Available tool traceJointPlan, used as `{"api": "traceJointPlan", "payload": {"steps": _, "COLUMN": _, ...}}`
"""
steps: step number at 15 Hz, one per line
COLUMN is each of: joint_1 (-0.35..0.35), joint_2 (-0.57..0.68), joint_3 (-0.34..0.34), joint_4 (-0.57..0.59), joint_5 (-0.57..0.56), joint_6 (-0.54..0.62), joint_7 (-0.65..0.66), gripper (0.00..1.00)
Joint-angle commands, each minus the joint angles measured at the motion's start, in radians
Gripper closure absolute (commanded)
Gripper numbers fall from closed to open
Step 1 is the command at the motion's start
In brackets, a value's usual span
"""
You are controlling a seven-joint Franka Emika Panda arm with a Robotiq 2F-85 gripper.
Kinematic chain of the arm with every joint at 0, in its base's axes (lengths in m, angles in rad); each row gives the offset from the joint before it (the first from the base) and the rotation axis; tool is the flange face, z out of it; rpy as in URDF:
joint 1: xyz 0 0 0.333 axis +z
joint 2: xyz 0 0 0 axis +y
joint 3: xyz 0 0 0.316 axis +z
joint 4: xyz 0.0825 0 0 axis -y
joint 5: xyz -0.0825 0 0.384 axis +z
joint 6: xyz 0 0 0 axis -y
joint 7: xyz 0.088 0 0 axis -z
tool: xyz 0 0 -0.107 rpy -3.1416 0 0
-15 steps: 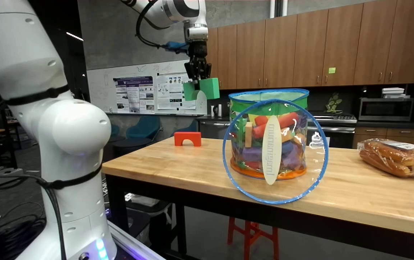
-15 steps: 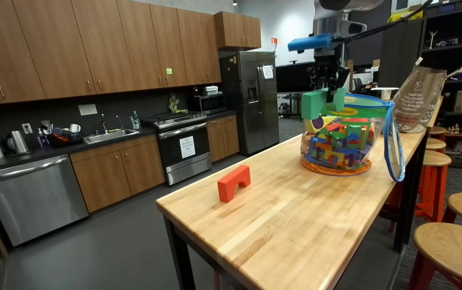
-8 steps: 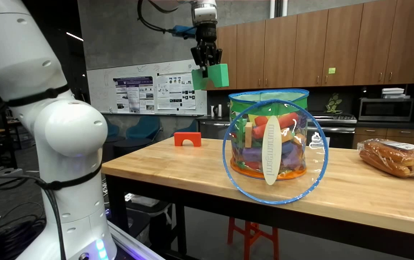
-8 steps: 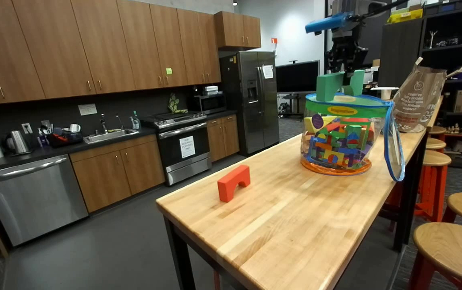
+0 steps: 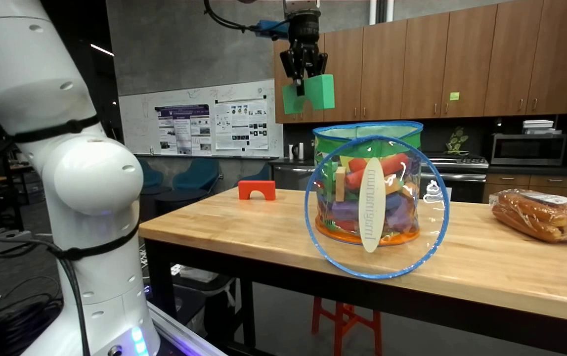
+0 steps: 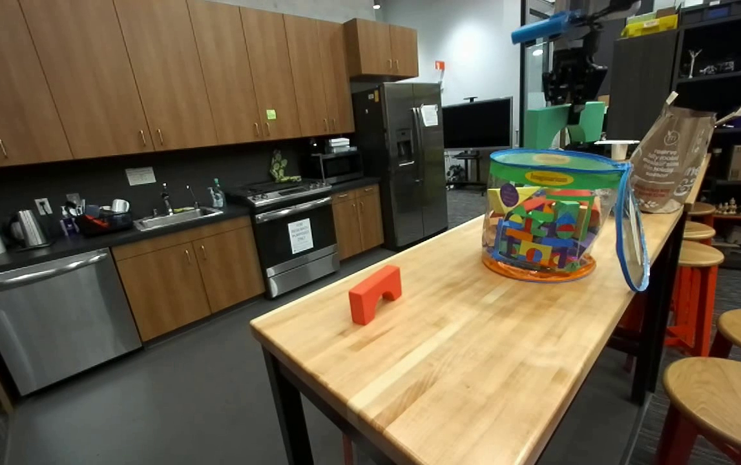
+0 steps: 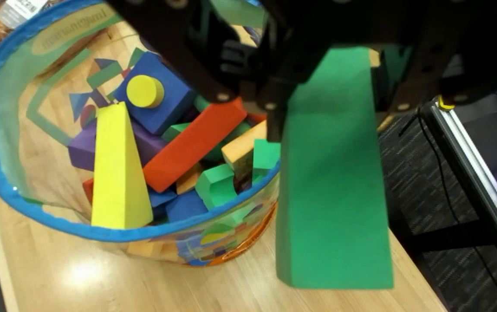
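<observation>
I have the tool (image 7: pixel 328 117) clenched on a green arch block (image 7: pixel 335 208), its fingers pinching it from either side, by what looks like the crown of the arch. In both exterior views the block hangs in the air, higher than the rim of the clear bag (image 6: pixel 506 171) and apart from it. From the wrist view it looks as if the block sits off to one side of the mouth rather than squarely over it, though I find the depth hard to read.

That offset is my first worry: were the grip to slacken here, the block could drop outside the bag and bounce off the bench (image 6: pixel 448 361). Coming down at this spot could land the block's long end on the rim, and since the walls look soft, the bag might buckle or tip. The fingers cover only a small patch, so a knock could swivel the block between them. Inside the bag a yellow block (image 7: pixel 120 173) lies on top of the pile (image 7: pixel 194 145), close to the wall, where a low pass might catch it. The lid (image 5: pixel 372 205) hangs at the bench's edge; snagging it could tug the bag askew. The red arch block (image 6: pixel 375 294) stands well apart; I expect no trouble there.
</observation>
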Motion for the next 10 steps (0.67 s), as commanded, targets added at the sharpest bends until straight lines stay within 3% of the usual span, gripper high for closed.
{"api": "traceJointPlan", "payload": {"steps": 1, "joint_1": -0.022, "joint_2": 0.061, "joint_3": -0.012, "joint_4": 0.073, "joint_5": -0.012, "joint_6": -0.018, "joint_7": 0.047, "gripper": 0.84}}
{"api": "traceJointPlan", "payload": {"steps": 10, "joint_1": -0.027, "joint_2": 0.188, "joint_3": -0.042, "joint_4": 0.172, "joint_5": -0.061, "joint_6": -0.039, "joint_7": 0.138, "gripper": 0.84}}
